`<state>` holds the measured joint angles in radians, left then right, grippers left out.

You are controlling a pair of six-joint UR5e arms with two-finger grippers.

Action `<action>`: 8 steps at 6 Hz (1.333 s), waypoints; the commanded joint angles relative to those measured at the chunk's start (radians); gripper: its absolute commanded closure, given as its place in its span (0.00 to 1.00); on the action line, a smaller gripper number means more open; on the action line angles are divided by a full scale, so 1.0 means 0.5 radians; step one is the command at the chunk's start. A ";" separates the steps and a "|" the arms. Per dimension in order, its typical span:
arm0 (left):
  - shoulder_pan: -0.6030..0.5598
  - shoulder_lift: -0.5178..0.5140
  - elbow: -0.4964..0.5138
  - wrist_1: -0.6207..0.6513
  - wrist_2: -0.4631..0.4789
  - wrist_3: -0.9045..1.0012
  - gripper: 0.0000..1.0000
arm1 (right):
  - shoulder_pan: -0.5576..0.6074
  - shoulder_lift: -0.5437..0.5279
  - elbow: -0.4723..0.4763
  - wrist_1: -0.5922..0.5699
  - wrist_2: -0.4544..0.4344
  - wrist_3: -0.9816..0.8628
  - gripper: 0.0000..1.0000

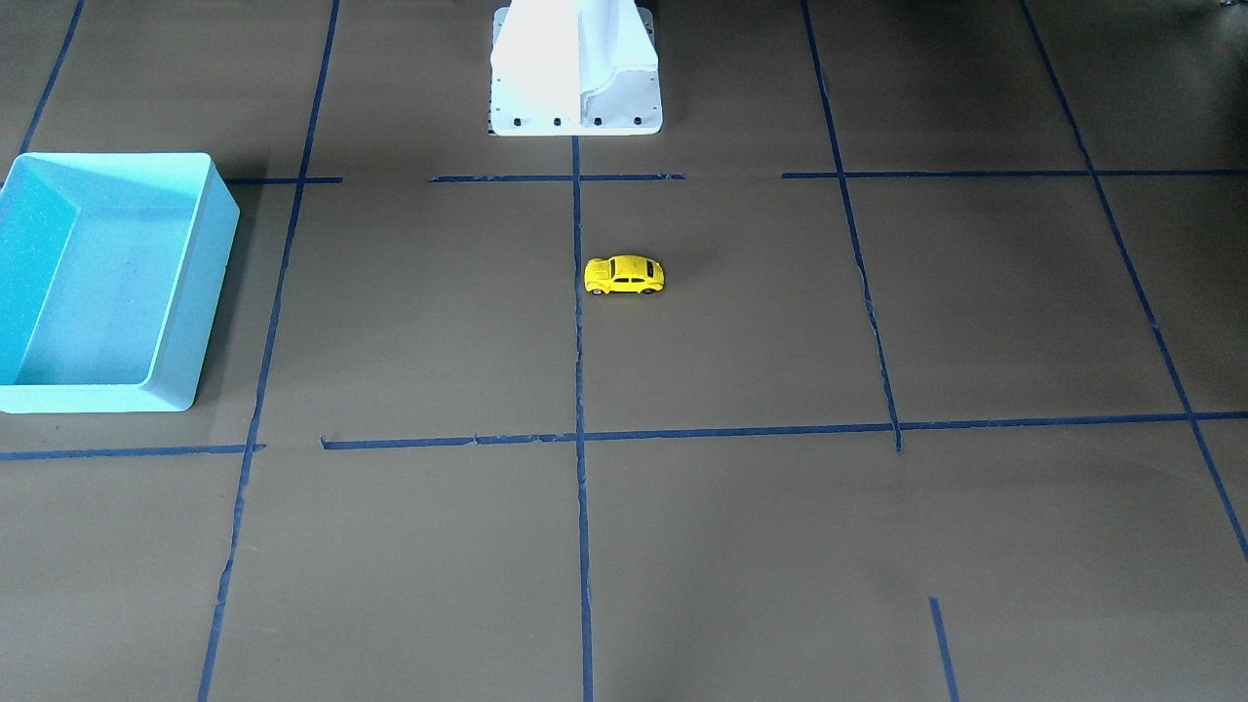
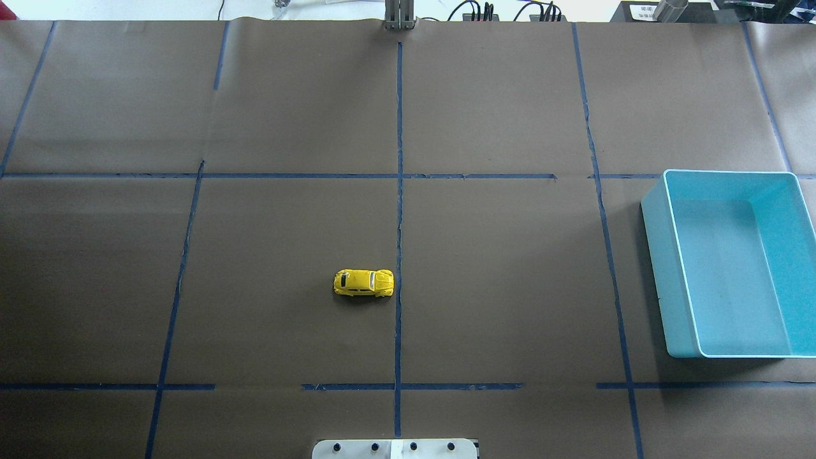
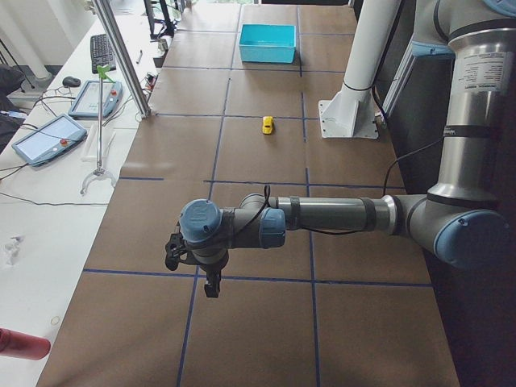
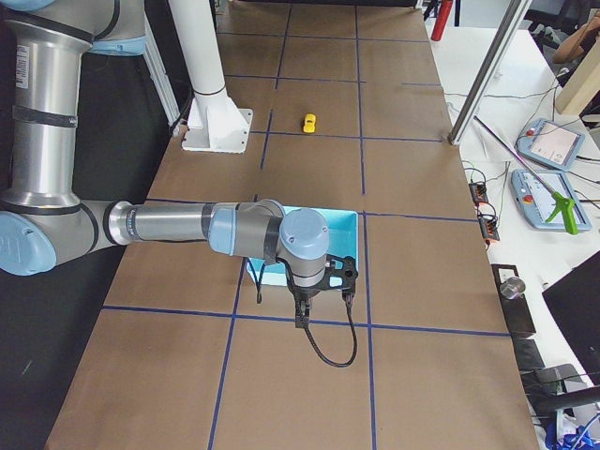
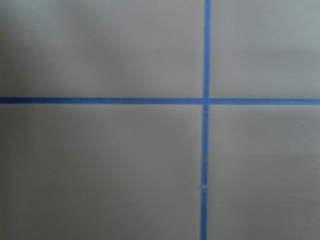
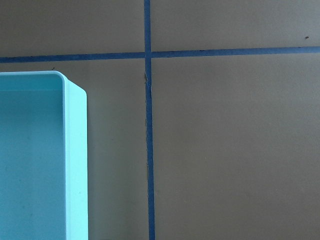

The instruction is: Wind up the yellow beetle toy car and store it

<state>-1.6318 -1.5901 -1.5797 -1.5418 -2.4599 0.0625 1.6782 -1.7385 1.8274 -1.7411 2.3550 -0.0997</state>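
Observation:
The yellow beetle toy car (image 1: pixel 625 276) stands on its wheels near the middle of the brown table, just beside the centre tape line; it also shows in the overhead view (image 2: pixel 363 283) and both side views (image 3: pixel 268 124) (image 4: pixel 309 123). The light blue bin (image 2: pixel 653 255) stands empty on the robot's right side, and its rim shows in the right wrist view (image 6: pixel 75 150). My left gripper (image 3: pixel 192 274) hangs far from the car at the table's left end. My right gripper (image 4: pixel 323 305) hovers beside the bin (image 4: pixel 347 217). I cannot tell whether either is open or shut.
The white robot base (image 1: pixel 575 97) stands at the table's near edge behind the car. Blue tape lines (image 5: pixel 205 100) cross the brown table cover. Tablets and cables (image 3: pixel 48 137) lie on the white bench beyond the table.

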 commanded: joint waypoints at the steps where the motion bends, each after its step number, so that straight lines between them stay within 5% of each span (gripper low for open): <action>1: 0.136 -0.038 -0.040 -0.003 -0.179 -0.008 0.00 | -0.034 0.019 0.002 0.000 0.002 0.000 0.00; 3: 0.629 -0.367 -0.136 0.003 -0.149 -0.612 0.00 | -0.083 0.041 0.005 0.000 0.006 0.000 0.00; 8: 1.434 -1.006 -0.277 0.025 0.305 -0.598 0.00 | -0.113 0.041 0.005 -0.009 0.015 0.003 0.00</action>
<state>-0.9657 -2.0371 -1.7141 -1.5349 -2.3316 -0.2409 1.6234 -1.7181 1.8298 -1.7439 2.3620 -0.0986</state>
